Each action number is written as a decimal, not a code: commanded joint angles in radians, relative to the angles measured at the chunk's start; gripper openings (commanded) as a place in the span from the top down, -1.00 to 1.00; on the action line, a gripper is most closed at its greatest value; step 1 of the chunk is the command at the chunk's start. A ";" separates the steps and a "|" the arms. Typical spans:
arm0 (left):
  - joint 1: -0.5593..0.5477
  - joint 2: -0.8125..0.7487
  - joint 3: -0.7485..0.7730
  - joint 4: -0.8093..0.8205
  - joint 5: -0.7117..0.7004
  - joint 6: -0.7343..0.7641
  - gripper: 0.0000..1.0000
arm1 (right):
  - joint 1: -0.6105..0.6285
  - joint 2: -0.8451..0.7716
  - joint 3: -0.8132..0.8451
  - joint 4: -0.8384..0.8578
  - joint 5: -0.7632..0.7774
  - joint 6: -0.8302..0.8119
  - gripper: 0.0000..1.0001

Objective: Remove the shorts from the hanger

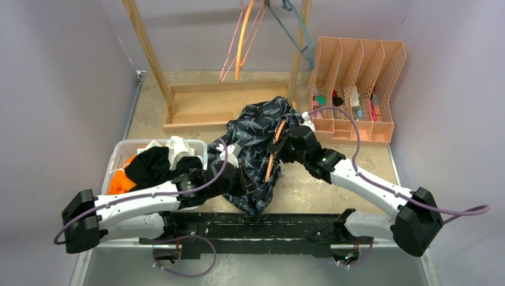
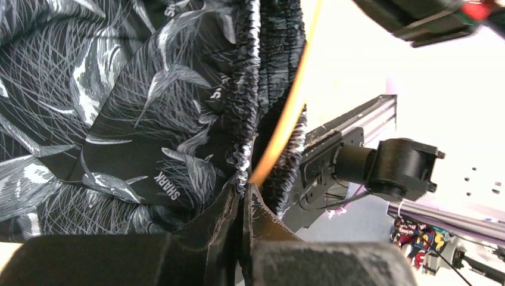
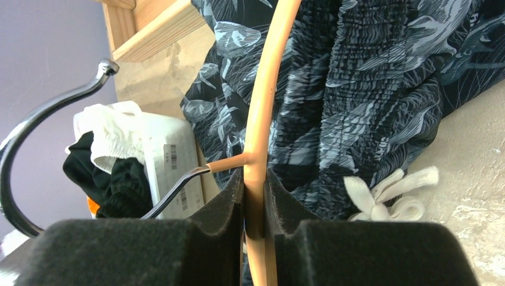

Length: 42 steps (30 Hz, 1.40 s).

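Camo shorts (image 1: pixel 253 140) heaped mid-table on their hanger, both end effectors closed
Left end effector (image 2: pixel 243 199): fingers pressed together, pinches the edge of the elastic waistband of the camo shorts. Right end effector (image 3: pixel 254 185): clamps the bar of the orange hanger (image 3: pixel 267 83), pads tight on either side, metal hook curving off beside it. Waistband wrapped around the orange bar, not yet off it; fabric spilling over the table (image 1: pixel 301 186) toward the near edge, white drawstring (image 3: pixel 387 193) resting on the surface. By the left edge, clear bin (image 1: pixel 116 149) holding orange shorts (image 1: pixel 121 182), black shorts (image 1: pixel 152 165) and white shorts (image 1: pixel 177 146). Along the far edge, wooden rack (image 1: pixel 208 107) with spare hangers (image 1: pixel 243 42) hung above; in the far right corner, pink organiser (image 1: pixel 357 71)
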 commanded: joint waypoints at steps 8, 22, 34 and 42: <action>0.000 -0.010 0.100 -0.135 0.047 0.153 0.75 | -0.006 -0.002 -0.013 0.043 0.073 0.122 0.94; -0.060 0.072 0.044 -0.003 0.071 0.078 0.50 | -0.006 -0.009 -0.051 0.084 0.026 0.116 0.97; -0.157 0.168 0.121 -0.217 0.028 0.210 1.00 | -0.006 -0.100 -0.059 0.113 0.003 0.090 0.99; -0.158 0.192 0.127 -0.259 -0.074 0.210 1.00 | -0.009 -0.187 -0.044 0.097 0.077 0.065 1.00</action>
